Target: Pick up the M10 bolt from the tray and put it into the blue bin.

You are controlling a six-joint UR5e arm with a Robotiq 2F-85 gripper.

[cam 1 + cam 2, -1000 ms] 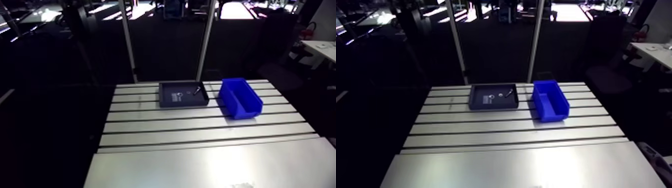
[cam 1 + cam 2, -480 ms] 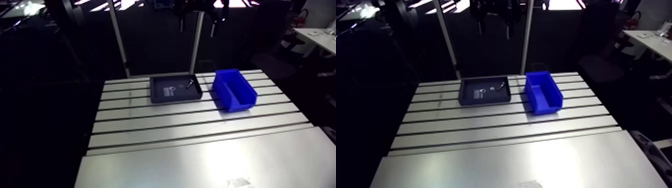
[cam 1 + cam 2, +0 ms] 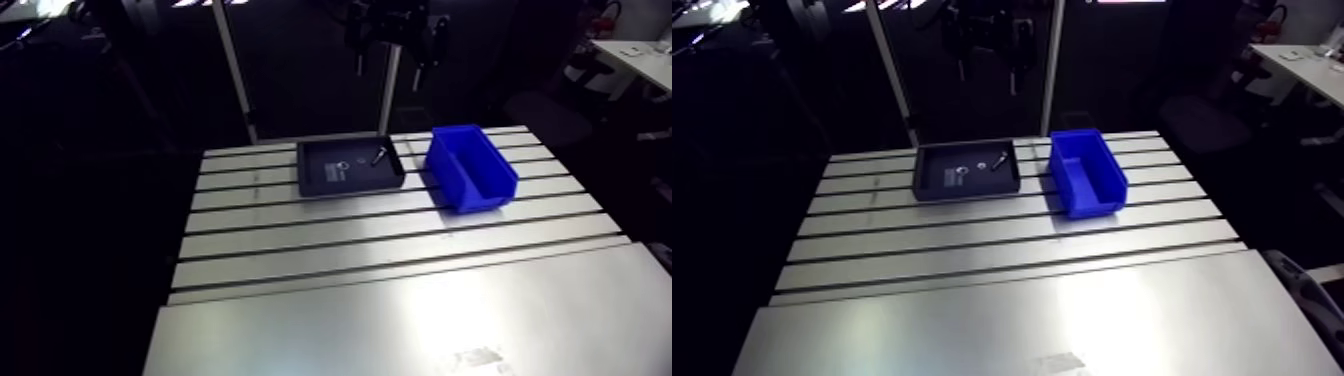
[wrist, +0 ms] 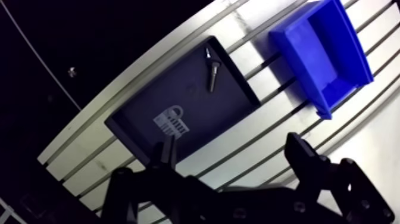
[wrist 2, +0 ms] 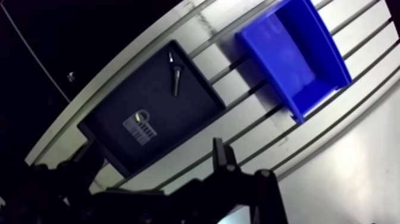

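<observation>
Two-finger gripper [image 4: 232,161]: jaws spread wide, nothing pinched between them. In the arm view it's hanging way up over the far side of the table, not touching anything.
M10 bolt [image 4: 213,74]: lying flat on the tray floor, dark coloured, over in the far corner on the bin's side. Well apart from the gripper.
Tray [image 4: 235,98]: shallow dark one, sitting flat on the table, ahead of the fingers in the wrist view.
Other stuff in tray: a pale label [image 4: 171,123] stuck near the middle, plus a little ring [image 5: 141,116] touching or right on its edge. Can't tell what the ring is tbh. Both well apart from the bolt.
Blue bin [image 4: 333,36]: open top, upright, just beside the tray with a small gap between them.
Table [image 4: 369,149]: slotted aluminium, tray and bin both at its far end.
</observation>
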